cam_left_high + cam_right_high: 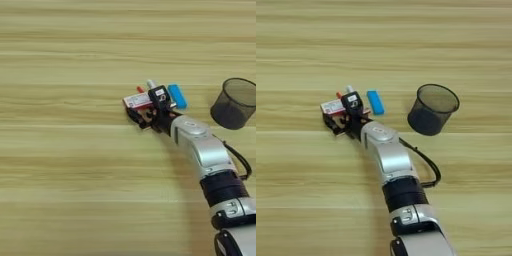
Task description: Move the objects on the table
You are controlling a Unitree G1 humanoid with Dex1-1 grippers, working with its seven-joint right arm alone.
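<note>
1. Worktop (65,165): wide, light wood grain, smooth. Small items would likely slide on it when nudged.

2. Small items, clustered just right of picture centre in the left eye view, at about 9 o'clock from the black mesh cup (432,110) and well apart from it.

3. Red-and-white card (137,101): flat, held in the right pincer at the 9 o'clock side of the cluster. Judged light and thin, hard to pinch from above; better taken by an edge or pushed.

4. Blue block (177,96): oblong, lying at the 3 o'clock side of the cluster, free of the pincer. Judged rigid and light; best gripped across its short width at mid-length.

5. White marker (151,85): only its end shows at 12 o'clock of the cluster, the rest hidden by the pincer. Round, so likely to roll; grip across the barrel.

6. Red-capped pen (140,90): a small red tip shows beside the marker; the rest is hidden. Thin, light, likely slippery.

7. Right pincer (150,116): low over the cluster, at the card's near edge. Its black fingers hold the card; how far they stand spread or closed cannot be told.
</note>
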